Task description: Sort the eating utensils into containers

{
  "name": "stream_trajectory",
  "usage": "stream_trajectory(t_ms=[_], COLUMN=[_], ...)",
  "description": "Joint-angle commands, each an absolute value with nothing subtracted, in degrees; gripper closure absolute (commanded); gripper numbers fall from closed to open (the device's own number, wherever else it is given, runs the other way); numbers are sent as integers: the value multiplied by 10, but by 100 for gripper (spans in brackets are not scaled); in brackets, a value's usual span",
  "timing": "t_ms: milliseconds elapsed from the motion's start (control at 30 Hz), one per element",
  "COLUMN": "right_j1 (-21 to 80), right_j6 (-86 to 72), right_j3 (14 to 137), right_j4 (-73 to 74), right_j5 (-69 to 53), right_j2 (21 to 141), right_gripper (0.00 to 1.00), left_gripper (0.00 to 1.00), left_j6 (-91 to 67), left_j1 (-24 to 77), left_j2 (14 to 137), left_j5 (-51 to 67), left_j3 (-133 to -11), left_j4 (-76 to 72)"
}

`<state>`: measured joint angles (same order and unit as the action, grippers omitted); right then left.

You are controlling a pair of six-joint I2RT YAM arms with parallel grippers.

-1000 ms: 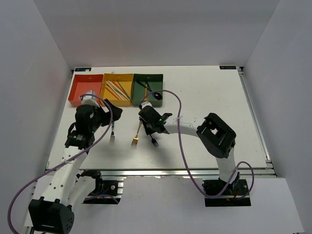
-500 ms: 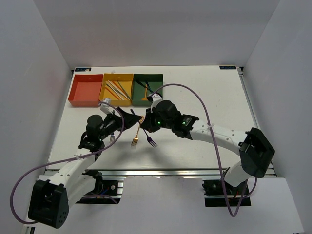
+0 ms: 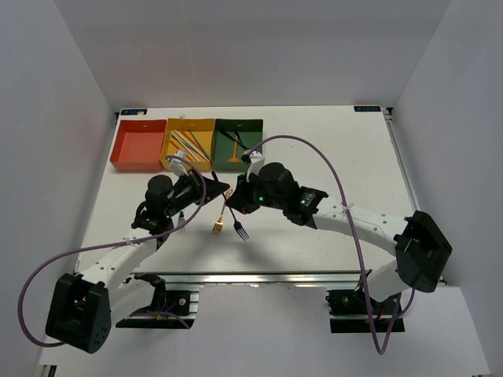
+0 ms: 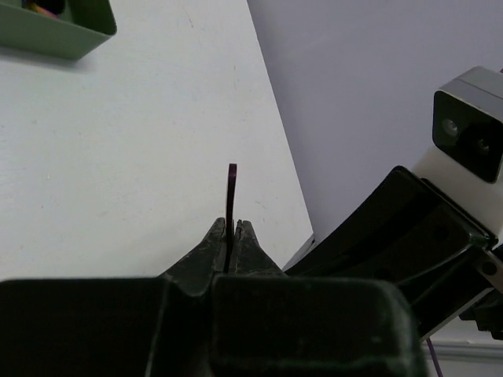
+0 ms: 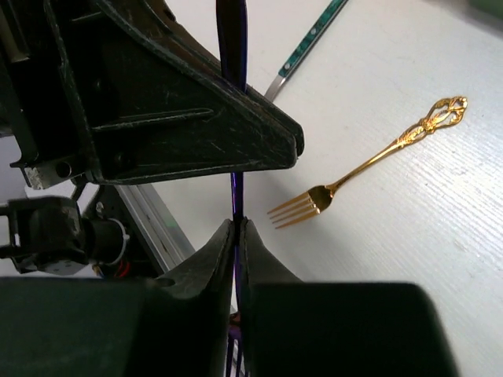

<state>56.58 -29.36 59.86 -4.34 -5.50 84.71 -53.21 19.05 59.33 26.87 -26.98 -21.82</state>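
Since left claw (image 4: 232, 226) and right claw (image 5: 236, 224) both pinch the purple fork (image 4: 232, 187), right should let go gently before left pulls, imo.

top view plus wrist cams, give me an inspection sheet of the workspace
surface: white table, two forks loose on it
job's things: red tray looks empty; yellow tray and green tray hold utensils; gold fork and teal-handled fork lie on the table
clutter: nothing seen
grippers: left gripper and right gripper, jaws of both shut on the purple fork
cables: purple cable loops over each arm
surroundings: plain white walls
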Motion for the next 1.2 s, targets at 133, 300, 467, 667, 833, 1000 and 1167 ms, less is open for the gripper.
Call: stream_trajectory(t_ms=[133, 300, 467, 667, 833, 1000, 1167], right_j1=[526, 456, 440, 433, 432, 431, 431], right_j6=[-290, -293, -277, -269, -268, -268, -265], right_j3=[579, 496, 459, 421, 411, 407, 406], right_j4=[-42, -29, -14, -11, -24, -33, -39], right_j5=[3, 51, 52, 42, 18, -12, -14], right_j2=[775, 672, 622, 592, 581, 575, 576], right_gripper=[11, 11, 11, 11, 11, 11, 11], left_gripper=[100, 100, 100, 100, 100, 100, 80], left_j6=[-395, -353, -280, -239, -235, -242, -250], left_j1=[178, 58, -27, -83, -104, -105, -105], left_j2=[643, 785, 992, 1214, 1235, 1272, 1281], left_j5=[-64, -163, -283, -331, -272, -238, -196], left_j3=[-490, -692, -1028, -1360, -1282, -1269, -1243], left_j4=[137, 291, 409, 493, 379, 350, 328])
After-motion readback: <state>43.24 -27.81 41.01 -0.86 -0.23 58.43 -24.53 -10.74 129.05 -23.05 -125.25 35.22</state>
